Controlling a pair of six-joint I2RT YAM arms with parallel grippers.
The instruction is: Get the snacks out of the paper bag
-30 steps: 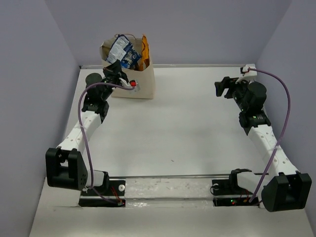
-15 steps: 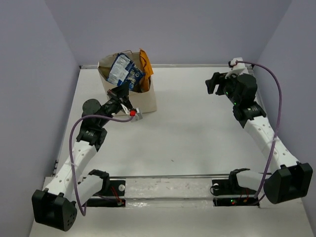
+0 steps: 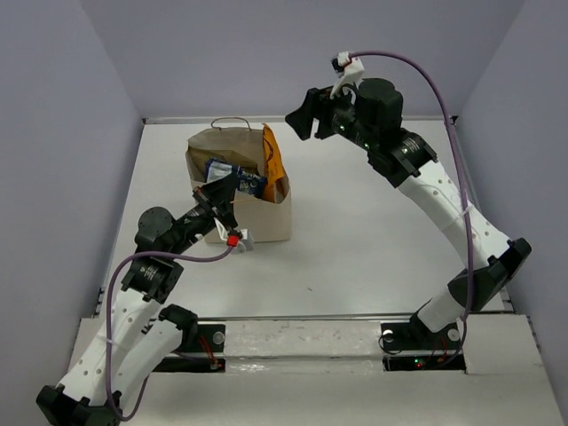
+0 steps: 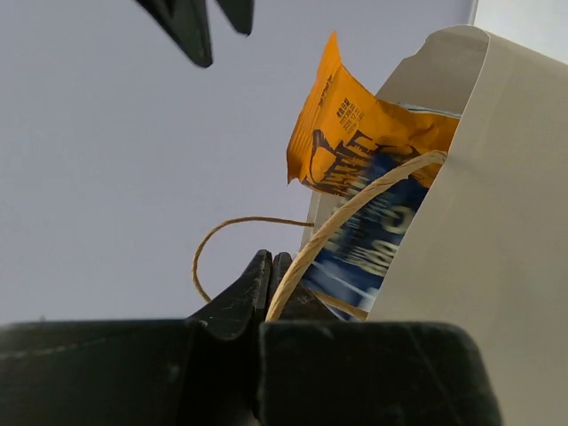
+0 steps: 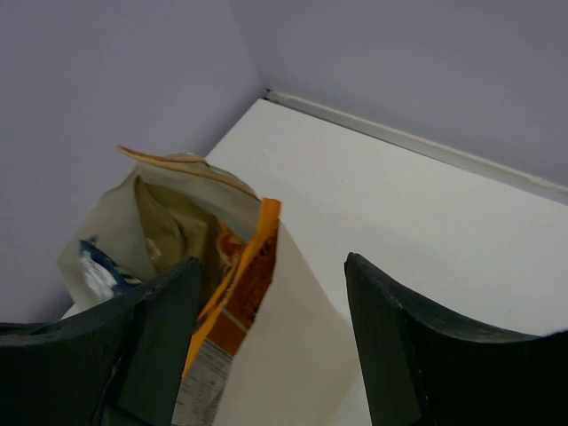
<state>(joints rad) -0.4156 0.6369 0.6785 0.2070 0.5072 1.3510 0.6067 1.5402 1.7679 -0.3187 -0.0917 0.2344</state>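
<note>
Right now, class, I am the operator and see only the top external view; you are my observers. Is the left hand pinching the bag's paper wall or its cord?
Observer: The left wrist view shows the left hand shut on the cord handle, not the wall of the paper bag.
Operator: Is the right hand open?
Observer: Yes; its wrist view shows the right hand wide open, the orange chip bag showing between its fingers.
</note>
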